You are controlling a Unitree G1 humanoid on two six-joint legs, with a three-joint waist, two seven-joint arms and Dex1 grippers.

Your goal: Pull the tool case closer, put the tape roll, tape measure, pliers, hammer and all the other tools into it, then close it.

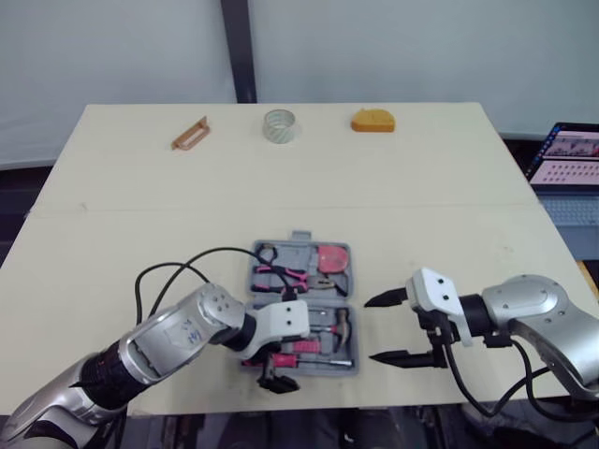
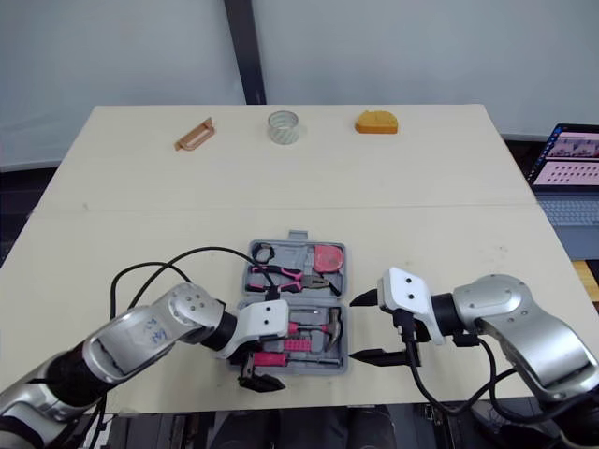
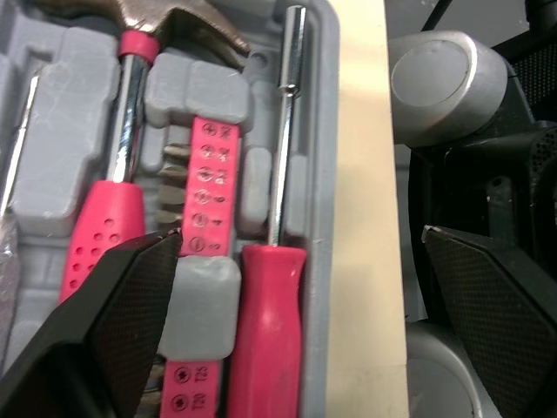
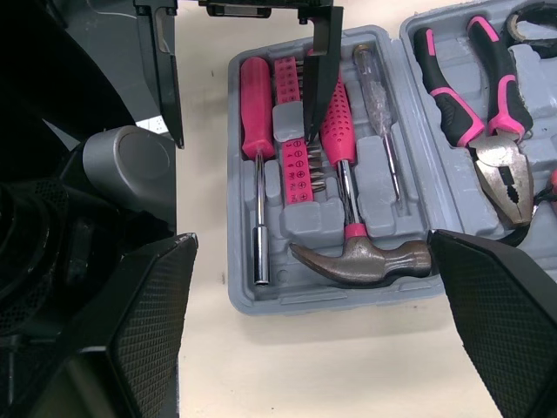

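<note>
A cream table (image 1: 140, 187) takes up most of the head view, running from the lower edge to the pale wall at the top. An open laptop (image 1: 571, 168) sits at the right edge of the frame, beyond the table.

The grey tool case (image 1: 299, 238) lies open and flat at lower centre, near the front edge of the table. Both of its moulded halves face up.

The left gripper (image 1: 270, 372) reaches in from the lower left and hangs over the near half of the case. Its fingers are spread wide and hold nothing. One finger (image 3: 113, 322) is above the strip of pink screwdriver bits (image 4: 296, 165); the other is out past the table edge.

The right gripper (image 1: 370, 329) hovers at lower right, just beside the right wall of the case. Its two black fingers are parted and empty, pointing toward the case.

In the near half, a hammer (image 4: 361, 257) with a pink grip lies in its slot. Beside it sit a pink-handled screwdriver (image 4: 257, 113) and a slim clear-handled screwdriver (image 4: 379, 96). Pink and black pliers (image 4: 487, 113) rest in the far half.

Three things sit along the far edge of the table, well apart from the case. An orange-brown hand tool (image 1: 190, 133) is at upper left, a tape roll (image 1: 279, 125) at top centre, and an orange bread-shaped object (image 1: 372, 121) just right of centre.
</note>
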